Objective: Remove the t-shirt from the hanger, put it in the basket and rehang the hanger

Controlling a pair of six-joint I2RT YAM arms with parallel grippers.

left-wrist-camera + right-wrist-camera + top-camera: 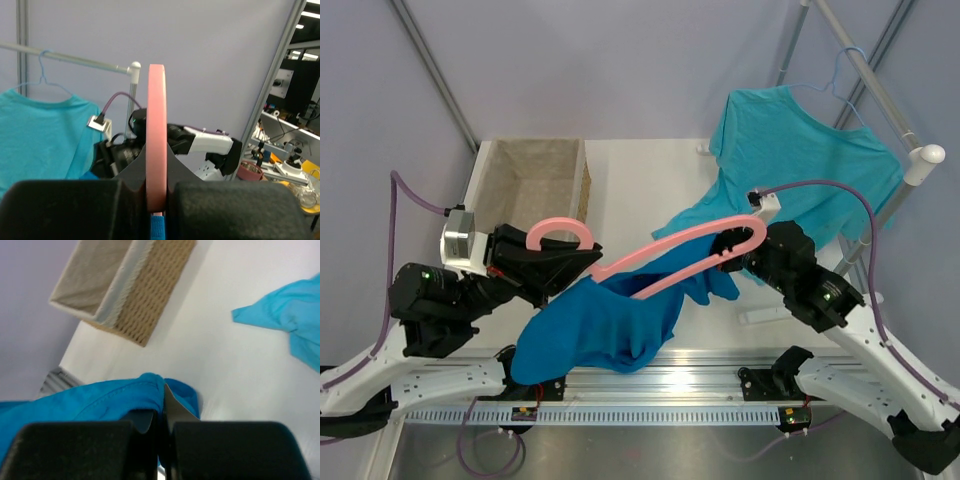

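**Two-arm grasp on a loaded hanger.** The left gripper (582,262) clamps the thick pink plastic hanger (680,245) just below its curved hook. It holds the hanger above the middle of the bench (640,190), presumably as an anchor. The right gripper (735,255) sits at the hanger's right shoulder end, its fingers closed narrow on a fold of the deep-blue soft cloth t-shirt (600,325). This grip probably serves to draw the cloth off that end. The t-shirt hangs bunched from the hanger and sags towards the near edge. The lined wicker basket (480,185) at the far-left corner shows only bare lining. At the far-right corner a teal t-shirt (800,150) hangs on a thin light-blue wire hanger (840,75).
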